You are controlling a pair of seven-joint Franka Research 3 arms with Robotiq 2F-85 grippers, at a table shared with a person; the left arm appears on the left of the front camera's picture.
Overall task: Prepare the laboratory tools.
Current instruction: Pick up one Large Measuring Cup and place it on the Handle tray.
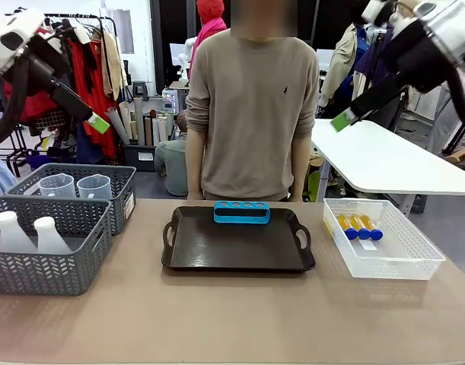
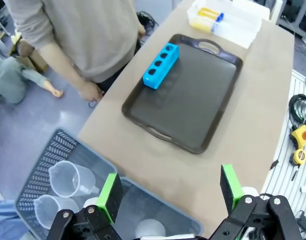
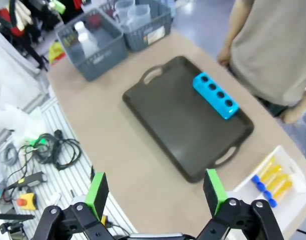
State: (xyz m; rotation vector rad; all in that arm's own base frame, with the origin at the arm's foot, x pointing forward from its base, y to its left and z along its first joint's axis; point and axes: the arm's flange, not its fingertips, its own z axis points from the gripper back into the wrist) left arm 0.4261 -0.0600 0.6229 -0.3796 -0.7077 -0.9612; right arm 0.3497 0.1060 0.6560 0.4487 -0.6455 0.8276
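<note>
Laboratory tools are being found spread across the front view. The blue rack (image 1: 241, 212) is being carried on the black tray (image 1: 240, 247) at its far edge, centre of frame, with its holes empty. The amber tubes (image 1: 359, 226) are being kept lying side by side in the white basket (image 1: 415, 255) at the right; at least three blue caps are being counted. Two clear beakers (image 1: 57, 185) are being held upright in the far grey basket (image 1: 127, 199) at the left. Two white flasks (image 1: 48, 230) are standing in the near grey basket (image 1: 42, 274) at the lower left.

The left gripper (image 2: 170, 192) is being held high above the grey baskets, jaws wide apart and nothing between them. The right gripper (image 3: 155, 192) is being held high over the table, jaws equally spread and empty.

Risks being judged:
- The tubes are touching or nearly so, so two may be pinched at once or a neighbour rolled aside. The basket wall may be fouling a finger.
- The rack is looking light and narrow, so an off-centre insertion may be tipping it or pushing it off the tray.
- The flasks are looking smooth and tapered, so slipping is being expected under a low grip.
- A person's hand (image 2: 90, 91) is hanging just beside the far table edge, where a reach toward the rack may be meeting it.
</note>
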